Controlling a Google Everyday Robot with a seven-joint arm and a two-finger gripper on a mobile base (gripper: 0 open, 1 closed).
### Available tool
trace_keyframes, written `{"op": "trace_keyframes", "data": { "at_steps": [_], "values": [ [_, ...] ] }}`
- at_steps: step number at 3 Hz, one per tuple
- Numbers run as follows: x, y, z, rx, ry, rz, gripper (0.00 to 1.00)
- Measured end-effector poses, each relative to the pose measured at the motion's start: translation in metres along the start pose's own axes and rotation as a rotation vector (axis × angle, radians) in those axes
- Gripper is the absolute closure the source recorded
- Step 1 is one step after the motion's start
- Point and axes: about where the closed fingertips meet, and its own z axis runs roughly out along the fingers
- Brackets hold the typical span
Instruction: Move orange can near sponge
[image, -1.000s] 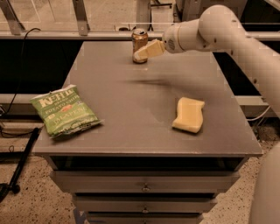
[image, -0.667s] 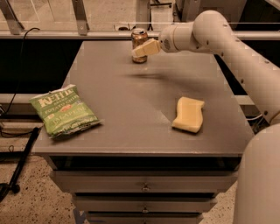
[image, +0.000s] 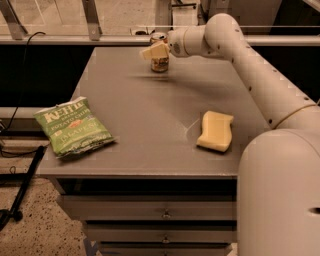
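Orange can (image: 160, 64) stands upright by the counter's (image: 150, 115) far edge. Sponge (image: 216, 131) lies near-right, well apart from it, with bare counter between. Chip bag (image: 74, 126) sits at the near-left edge. The arm stretches in from the right, gripper (image: 153, 50) level against the can's upper part; it does not grip yet.

The gripper (image: 151, 51) sits further left than before, at the far bench (image: 150, 125) edge, overlapping the orange can (image: 160, 64)

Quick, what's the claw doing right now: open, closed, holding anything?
Claw: at the orange can on the far side of the table; open or closed cannot be told, but not yet holding it.
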Motion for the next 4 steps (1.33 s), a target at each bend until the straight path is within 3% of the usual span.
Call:
{"op": "trace_keyframes", "data": {
  "at_steps": [1, 2, 3, 4],
  "values": [
    [-0.002, 0.002, 0.013, -0.024, -0.007, 0.039, 0.43],
    [-0.007, 0.010, 0.005, -0.053, -0.014, 0.058, 0.65],
    [-0.015, 0.024, -0.028, -0.081, -0.023, 0.057, 0.88],
    [-0.017, 0.043, -0.084, -0.082, -0.030, 0.037, 1.00]
  ]
}}
